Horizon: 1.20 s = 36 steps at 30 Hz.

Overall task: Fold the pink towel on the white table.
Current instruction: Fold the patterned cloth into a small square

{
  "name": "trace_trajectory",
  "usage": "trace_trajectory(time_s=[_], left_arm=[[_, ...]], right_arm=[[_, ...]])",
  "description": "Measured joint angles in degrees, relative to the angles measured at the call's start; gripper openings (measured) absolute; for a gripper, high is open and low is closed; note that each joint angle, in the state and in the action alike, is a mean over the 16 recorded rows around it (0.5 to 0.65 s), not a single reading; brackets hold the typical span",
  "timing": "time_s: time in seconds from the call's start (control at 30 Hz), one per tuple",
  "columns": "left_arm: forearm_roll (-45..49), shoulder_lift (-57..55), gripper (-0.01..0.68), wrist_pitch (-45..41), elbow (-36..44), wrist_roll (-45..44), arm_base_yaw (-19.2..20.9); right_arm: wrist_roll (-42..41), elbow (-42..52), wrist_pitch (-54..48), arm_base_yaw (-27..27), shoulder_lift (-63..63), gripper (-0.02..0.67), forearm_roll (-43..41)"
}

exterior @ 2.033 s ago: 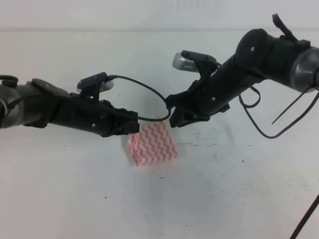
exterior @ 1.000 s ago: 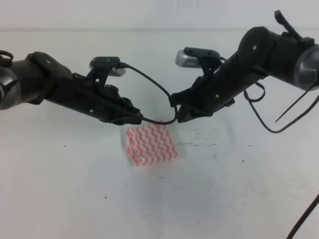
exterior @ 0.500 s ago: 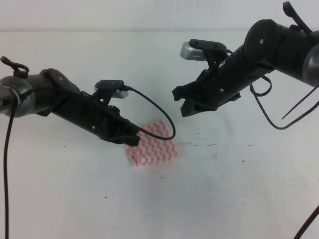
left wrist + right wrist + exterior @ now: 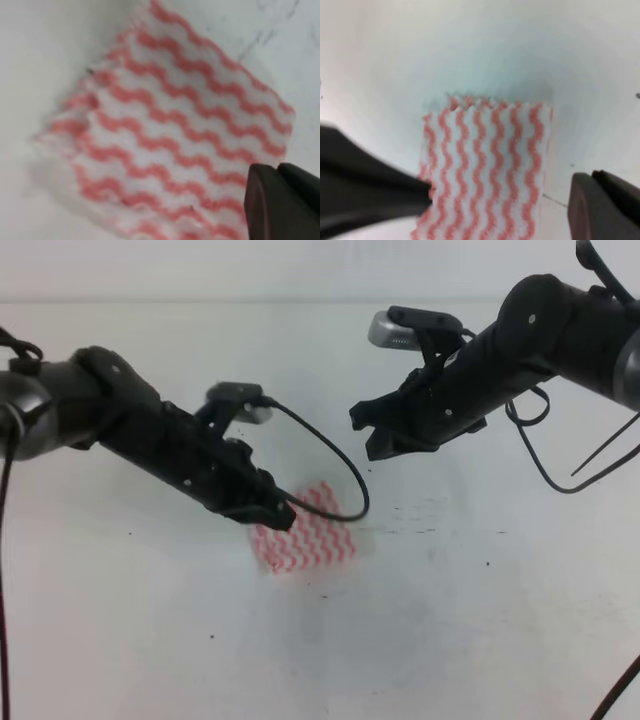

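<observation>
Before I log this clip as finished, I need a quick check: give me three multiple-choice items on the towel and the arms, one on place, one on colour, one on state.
1. Where is the left gripper?
A. Over the pink towel's left edge
B. At the table's far right
C. Out of view

2. What colours stripe the towel?
A. Blue and yellow
B. Pink-red and white
C. Plain green

3. How does the towel lie on the white table?
A. Hanging from both grippers
B. Rolled into a tube
C. Flat, as a compact folded patch

Answers: 1 A, the high view shows the left arm's tip at that edge; 2 B, both wrist views show wavy pink-red and white stripes; 3 C, it lies flat, with the right gripper raised and away from it.
</observation>
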<state>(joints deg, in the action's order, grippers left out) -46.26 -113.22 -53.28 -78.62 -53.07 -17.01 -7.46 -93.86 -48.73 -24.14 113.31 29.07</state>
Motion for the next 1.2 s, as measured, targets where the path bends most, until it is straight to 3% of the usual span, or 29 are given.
trace_trajectory(time_s=[0.4,1.2], left_arm=[[5.0,-2.9,0.000,-0.6,0.2,2.3,-3.2],[8.5,-1.7,0.000,-4.1,-1.6,3.8,-3.4]], right_arm=[[0.2,0.0,0.6,0.2,-0.1,-0.002,0.1],[0.2,0.0,0.5,0.2,-0.1,-0.002,0.1]])
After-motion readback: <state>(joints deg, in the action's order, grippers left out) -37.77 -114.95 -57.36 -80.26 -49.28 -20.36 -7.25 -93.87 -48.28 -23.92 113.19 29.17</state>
